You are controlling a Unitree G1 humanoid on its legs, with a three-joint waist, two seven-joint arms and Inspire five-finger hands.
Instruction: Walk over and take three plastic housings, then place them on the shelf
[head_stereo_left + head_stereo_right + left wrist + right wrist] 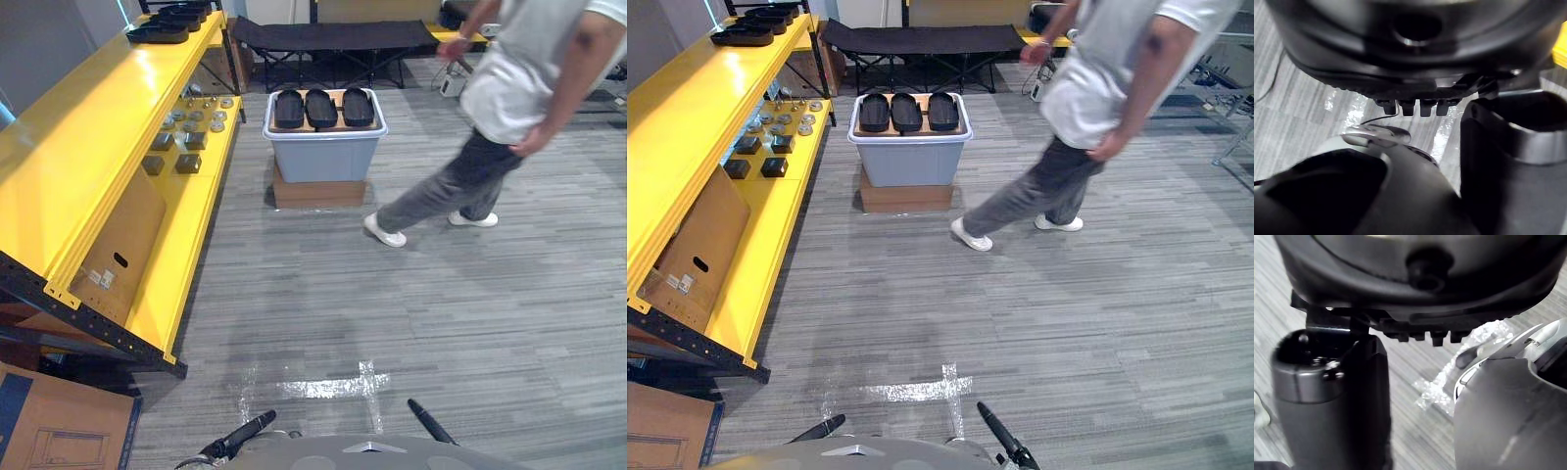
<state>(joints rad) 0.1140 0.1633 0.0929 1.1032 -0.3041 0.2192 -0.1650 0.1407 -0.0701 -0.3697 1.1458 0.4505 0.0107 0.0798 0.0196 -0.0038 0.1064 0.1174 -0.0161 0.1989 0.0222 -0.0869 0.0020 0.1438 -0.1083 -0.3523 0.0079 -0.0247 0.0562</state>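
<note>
At 12 o'clock a grey bin (323,157) carries three black housings (321,108) side by side, on what looks like a brown board, their long axes running 12 to 6. The yellow shelf (78,147) lies at 10 o'clock. On my left hand (1410,63) and right hand (1420,289), the fingers are spread open, not clenched.

The shelf (69,147) is gleaming as glossy yellow painted metal, while the cardboard sheet (122,245) is looking matt and brown. The three housings (322,107) are showing smooth black plastic with a slight sheen, the board (910,132) is reading as wood, and the bin (323,155) as smooth grey plastic. The carpet (470,313) is appearing rough and ribbed, and the tape cross (333,386) is glinting silver.
</note>
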